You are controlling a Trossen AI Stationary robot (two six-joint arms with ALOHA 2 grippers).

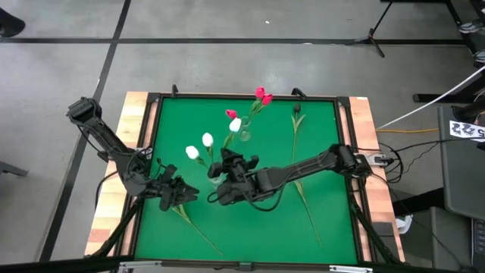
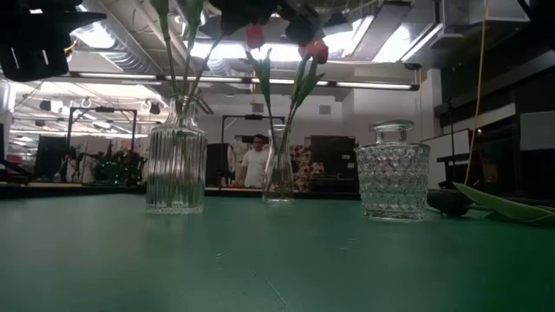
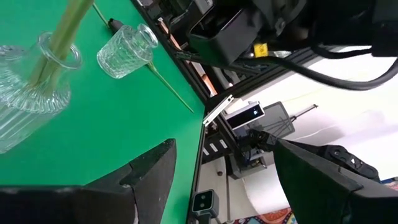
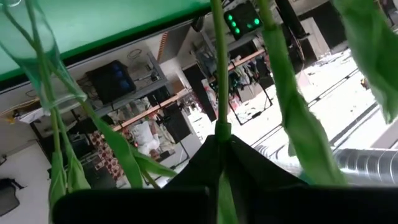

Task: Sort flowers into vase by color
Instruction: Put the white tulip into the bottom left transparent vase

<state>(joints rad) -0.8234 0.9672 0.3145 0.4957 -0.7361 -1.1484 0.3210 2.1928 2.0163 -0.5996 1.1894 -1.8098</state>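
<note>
Task is looking approx. two-thirds done, w/ reds and whites up off the table and the darks not yet placed. R gripper (image 1: 229, 173) is clenching a thin green stem (image 4: 219, 93) between its fingers; the head isn't showing in the R wrist view, so can't tell which flower, though it's prob. one of the white tulips (image 1: 208, 139) fanning out just beyond and to the L-arm side of it. The ribbed vase (image 2: 176, 165) is sitting right under that gripper w/ several stems in it. The slim vase (image 2: 279, 178), a bit beyond the R gripper, is carrying the red-pink tulips (image 1: 263, 95); two heads are showing in the low view. The faceted jar (image 2: 393, 169) is standing w/ nothing in it, as far as can be seen. One dark tulip (image 1: 297, 111) is lying flat on the green mat (image 1: 326, 152), well out to the R gripper's outer side, crossing under the R arm. L gripper (image 1: 176, 194) is waiting beside the R one, fingers (image 3: 155, 174) spread, holding nothing, w/ a loose stem (image 1: 198, 230) lying on the mat under it; its head is hidden. Left to do, by my read: seat the held flower, then move the darks into the jar.
</note>
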